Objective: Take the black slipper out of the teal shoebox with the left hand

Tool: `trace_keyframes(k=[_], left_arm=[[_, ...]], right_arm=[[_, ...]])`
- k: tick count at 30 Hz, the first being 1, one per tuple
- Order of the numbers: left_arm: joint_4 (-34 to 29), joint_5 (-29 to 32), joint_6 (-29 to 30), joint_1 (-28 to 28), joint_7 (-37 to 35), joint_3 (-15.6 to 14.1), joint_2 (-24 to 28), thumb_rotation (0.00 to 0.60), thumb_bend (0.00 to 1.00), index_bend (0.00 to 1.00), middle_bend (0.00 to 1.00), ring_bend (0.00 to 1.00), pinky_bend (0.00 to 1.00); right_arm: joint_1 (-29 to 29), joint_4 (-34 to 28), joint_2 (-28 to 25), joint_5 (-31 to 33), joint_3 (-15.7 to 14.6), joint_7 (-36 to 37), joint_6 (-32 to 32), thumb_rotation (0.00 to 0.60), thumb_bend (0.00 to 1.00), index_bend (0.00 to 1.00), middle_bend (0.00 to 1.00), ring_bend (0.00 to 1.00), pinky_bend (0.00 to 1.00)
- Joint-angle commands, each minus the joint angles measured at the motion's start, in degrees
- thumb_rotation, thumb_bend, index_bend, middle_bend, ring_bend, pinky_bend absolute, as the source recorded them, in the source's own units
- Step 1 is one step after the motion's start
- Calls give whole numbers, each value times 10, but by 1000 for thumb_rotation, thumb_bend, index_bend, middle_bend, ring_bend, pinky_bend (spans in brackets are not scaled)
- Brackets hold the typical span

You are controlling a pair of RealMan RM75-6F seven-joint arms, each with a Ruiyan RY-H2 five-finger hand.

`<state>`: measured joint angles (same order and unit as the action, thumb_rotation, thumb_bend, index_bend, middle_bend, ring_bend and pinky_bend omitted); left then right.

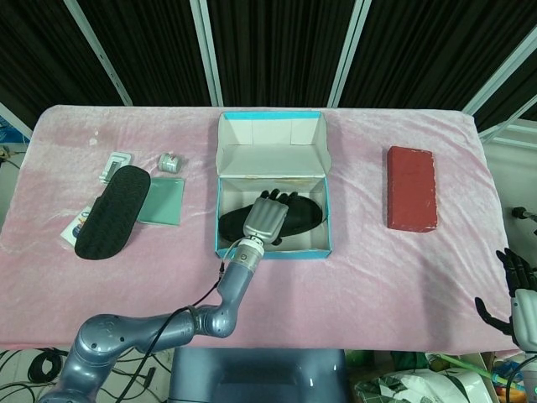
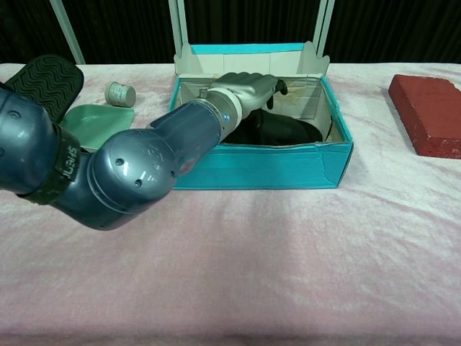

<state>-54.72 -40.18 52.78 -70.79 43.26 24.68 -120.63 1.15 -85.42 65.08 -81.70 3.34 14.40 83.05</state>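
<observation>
- Black slipper [image 1: 295,215] lies inside the teal shoebox [image 1: 273,251], frame centre.
- We see our left robot hand [image 1: 267,219] over it, fingers spread, reaching to grasp; nothing held.
- Right robot hand [image 1: 518,288], lower right, idles open.

Shoebox [image 1: 273,249] mid-table, lid up behind. Slipper [image 1: 306,214] inside, lying crosswise. Left hand [image 1: 267,218] in box, over slipper. Second slipper [image 1: 112,211] far left, sole up; tray [image 1: 163,201] just beside it, btwn it & box. Brick [image 1: 411,187] well right of box. Right hand [image 1: 513,285] at table's right edge.
</observation>
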Motion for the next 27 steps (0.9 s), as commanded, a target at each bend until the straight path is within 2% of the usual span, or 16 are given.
trace_keyframes(k=[1,3,5,7,9,14,19,23,27], left_arm=[[37,8,5,-16,15,3,-27,600,78,115,250,167,271],[56,13,4,-23,20,7,-39,600,161,142,289,223,322],[80,15,0,-31,23,12,-50,600,276,203,365,315,425],[98,14,-7,-35,20,15,-57,600,338,247,424,378,493],[107,8,-10,-35,7,19,-59,600,380,275,466,417,518],[102,-25,1,-22,-38,19,-49,600,399,307,504,441,535],[64,-62,13,5,-85,9,-21,600,399,309,511,441,527],[36,-88,26,29,-122,1,-2,600,399,311,545,476,604],[23,-87,67,45,-131,13,-9,600,399,312,559,501,656]], right_arm=[[0,-2,-1,-1,1,-2,0,600,264,0,33,0,174],[0,-4,-2,-1,1,-4,0,600,264,0,33,0,174],[-1,-7,-4,-1,2,-6,2,600,264,0,33,0,174],[-3,-10,-7,0,2,-8,5,600,264,0,33,0,174],[-5,-12,-8,2,3,-9,6,600,264,0,33,0,174],[-6,-14,-7,4,4,-11,6,600,264,0,33,0,174],[-4,-15,-6,0,5,-13,5,600,263,0,33,0,174],[-3,-15,-6,-2,5,-13,3,600,265,0,33,0,174],[-3,-13,-5,-1,5,-11,1,600,264,0,33,0,174]])
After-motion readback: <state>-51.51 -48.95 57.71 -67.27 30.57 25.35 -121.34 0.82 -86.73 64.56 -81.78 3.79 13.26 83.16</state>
